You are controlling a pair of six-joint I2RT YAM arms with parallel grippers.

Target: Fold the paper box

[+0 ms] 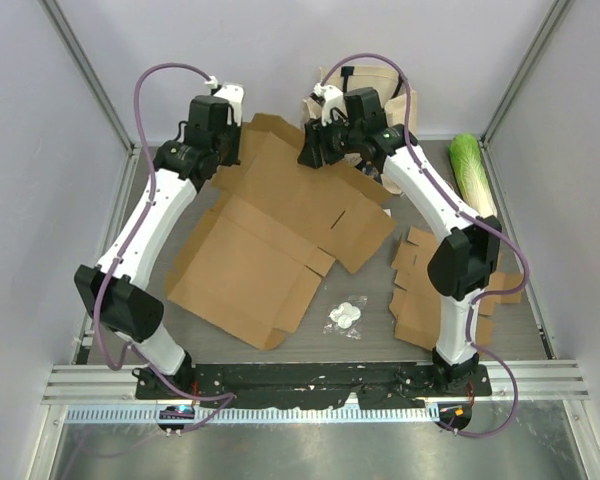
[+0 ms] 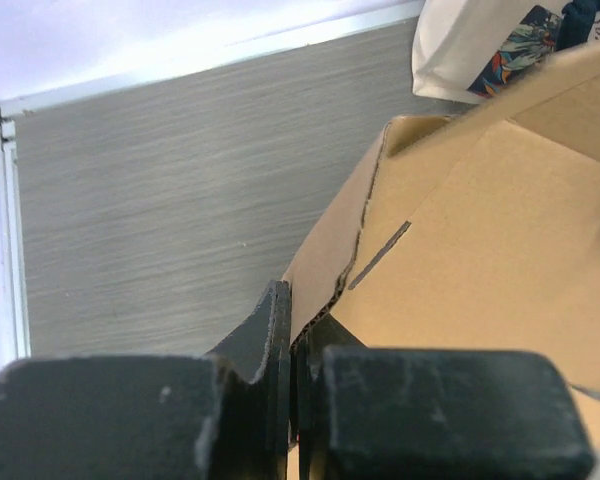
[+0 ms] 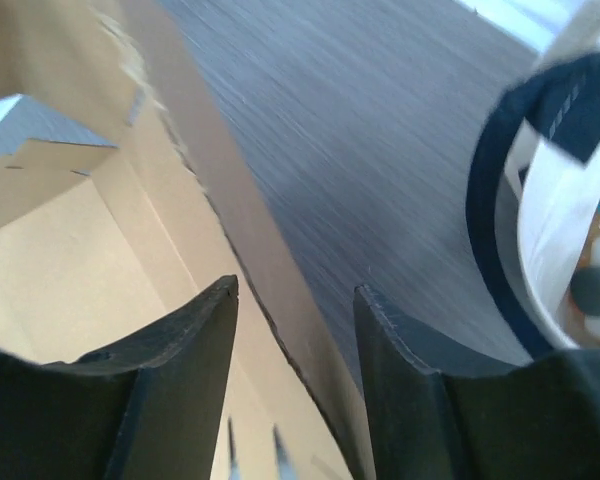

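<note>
**From above:** The cardboard box point(image 1: 280, 235), not yet folded, is one creased sheet over the middle of the grey table point(image 1: 370, 345), its far part held well up off it. Its far flaps are tilted up where two arms reach in from either side. The left gripper point(image 1: 230, 135) meets the sheet's far left corner and the right gripper point(image 1: 315, 150) its far edge, apparently to raise a panel along a crease. Loose cardboard scraps point(image 1: 420, 290) sit by the right arm, and a small clear plastic packet point(image 1: 347, 315) lies near the sheet's front edge. A green cabbage point(image 1: 472, 168) rests against the right rail and a cloth bag point(image 1: 365, 85) stands at the back (none of them part of the job, by the look of it). Pale walls point(image 1: 40, 150) close the table in.

**Left wrist:** The left gripper point(image 2: 295, 340) is pinched tight on the ragged edge of a brown flap, holding it up off the brushed-metal top. The bag point(image 2: 470, 45) shows at upper right.

**Right wrist:** The right gripper point(image 3: 295, 300) stands parted, and a cardboard edge runs between its jaws without being clamped. The bag's dark strap lies just beyond.
</note>
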